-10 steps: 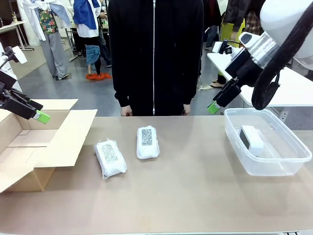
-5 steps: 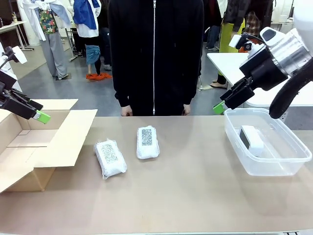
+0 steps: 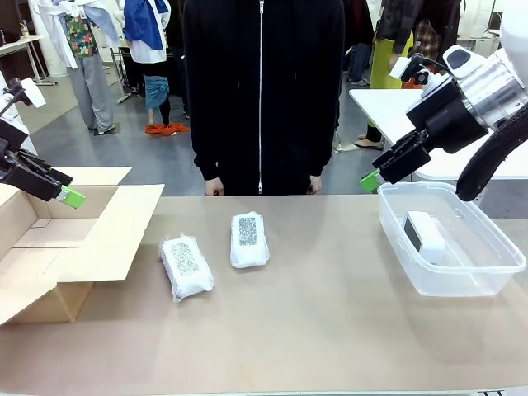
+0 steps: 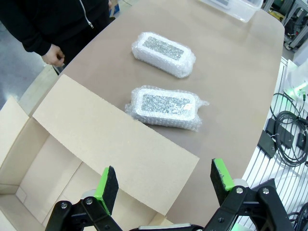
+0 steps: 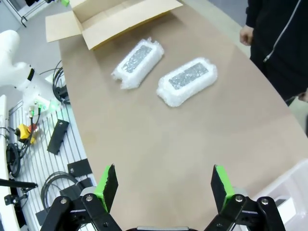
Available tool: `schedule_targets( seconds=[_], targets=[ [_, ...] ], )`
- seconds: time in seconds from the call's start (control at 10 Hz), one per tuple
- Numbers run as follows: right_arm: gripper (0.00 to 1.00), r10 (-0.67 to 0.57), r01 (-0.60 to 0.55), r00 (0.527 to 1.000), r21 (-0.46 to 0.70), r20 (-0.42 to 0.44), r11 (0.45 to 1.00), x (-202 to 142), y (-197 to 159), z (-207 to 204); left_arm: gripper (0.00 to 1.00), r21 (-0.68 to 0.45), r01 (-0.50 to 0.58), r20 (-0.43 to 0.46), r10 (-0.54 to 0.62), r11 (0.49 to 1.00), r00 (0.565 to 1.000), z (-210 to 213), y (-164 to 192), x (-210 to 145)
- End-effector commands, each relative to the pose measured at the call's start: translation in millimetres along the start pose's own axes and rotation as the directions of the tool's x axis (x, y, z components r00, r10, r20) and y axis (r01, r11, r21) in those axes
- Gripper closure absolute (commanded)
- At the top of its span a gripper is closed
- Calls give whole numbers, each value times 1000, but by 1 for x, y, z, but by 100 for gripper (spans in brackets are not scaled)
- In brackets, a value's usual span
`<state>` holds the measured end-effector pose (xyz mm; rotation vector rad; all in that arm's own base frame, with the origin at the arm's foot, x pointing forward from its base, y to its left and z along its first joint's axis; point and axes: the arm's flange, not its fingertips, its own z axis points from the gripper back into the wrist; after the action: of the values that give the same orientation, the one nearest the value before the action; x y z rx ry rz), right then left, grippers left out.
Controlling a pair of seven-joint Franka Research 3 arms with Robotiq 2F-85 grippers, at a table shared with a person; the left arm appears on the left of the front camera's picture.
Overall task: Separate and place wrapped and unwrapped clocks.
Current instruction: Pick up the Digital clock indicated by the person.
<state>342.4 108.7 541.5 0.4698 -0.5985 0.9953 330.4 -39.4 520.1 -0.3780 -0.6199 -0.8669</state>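
Observation:
Two wrapped clocks in bubble wrap lie on the table, one at the left (image 3: 186,266) and one nearer the middle (image 3: 248,239). The unwrapped clock (image 3: 423,235), a smooth white block, lies inside the clear tub (image 3: 452,284) on the right. My left gripper (image 3: 70,196) hangs open over the cardboard box (image 3: 66,247). My right gripper (image 3: 370,180) is open in the air just left of the tub's far corner. From the left wrist, the open gripper (image 4: 164,179) faces both bundles (image 4: 164,48) (image 4: 166,107). From the right wrist, the open gripper (image 5: 163,180) looks down at both bundles (image 5: 138,61) (image 5: 188,79).
A person in a black jacket stands at the far edge, hands (image 3: 214,189) at the table rim. The open box's flap (image 4: 110,139) reaches toward the nearer bundle. Bare tabletop (image 3: 330,313) lies between the bundles and the tub. The tub's corner (image 5: 293,185) shows by the right gripper.
My right arm has shifted only slightly near the tub's far corner, its gripper still open and empty. The left arm and the clocks have not moved.

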Motion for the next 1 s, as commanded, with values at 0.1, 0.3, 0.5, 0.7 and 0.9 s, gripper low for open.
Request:
schedule_targets(
  seconds=[0.1, 0.3, 0.5, 0.7, 0.9],
  targets=[
    [0, 2, -2, 1000, 7, -12, 1000, 0, 0, 0, 0, -14, 5, 14, -5, 1000, 1000, -1, 2, 0],
    [0, 2, -2, 1000, 7, -12, 1000, 0, 0, 0, 0, -14, 5, 14, -5, 1000, 1000, -1, 2, 0],
    [0, 2, -2, 1000, 7, -12, 1000, 0, 0, 0, 0, -14, 5, 14, -5, 1000, 1000, -1, 2, 0],
    [0, 2, -2, 1000, 7, -12, 1000, 0, 0, 0, 0, -14, 5, 14, -5, 1000, 1000, -1, 2, 0],
    [0, 2, -2, 1000, 7, -12, 1000, 0, 0, 0, 0, -14, 5, 14, -5, 1000, 1000, -1, 2, 0]
  ],
)
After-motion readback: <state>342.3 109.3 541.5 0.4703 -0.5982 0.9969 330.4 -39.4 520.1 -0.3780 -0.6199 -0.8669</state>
